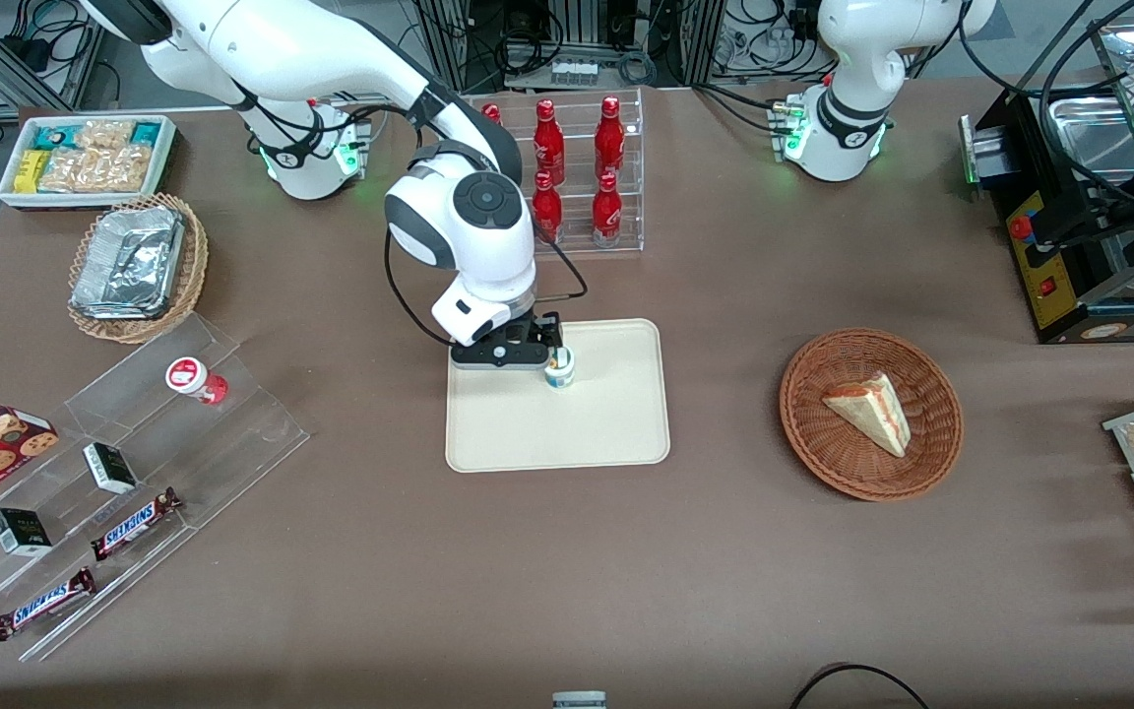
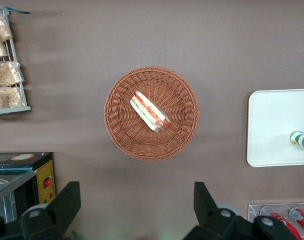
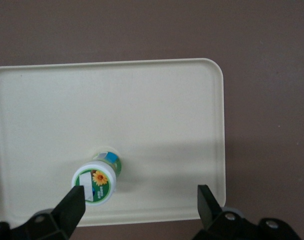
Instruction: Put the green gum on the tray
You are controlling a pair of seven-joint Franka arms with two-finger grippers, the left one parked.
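Observation:
The green gum (image 1: pixel 558 367) stands upright on the cream-beige tray (image 1: pixel 606 423), near the tray's edge farthest from the front camera. My right gripper (image 1: pixel 534 356) hovers high above the tray with its fingers wide open, empty. In the right wrist view the gum's green-and-white lid (image 3: pixel 94 182) sits just beside one fingertip (image 3: pixel 74 200), off-centre in the open gap of the gripper (image 3: pixel 141 201), over the tray (image 3: pixel 156 110). The gum (image 2: pixel 301 140) and the tray (image 2: pixel 274 125) also show in the left wrist view.
A red-lidded bottle (image 1: pixel 195 379) lies on the acrylic steps (image 1: pixel 124 473) with snack bars, toward the working arm's end. A rack of red bottles (image 1: pixel 582 177) stands farther from the camera than the tray. A wicker basket (image 1: pixel 931 453) with a sandwich lies toward the parked arm's end.

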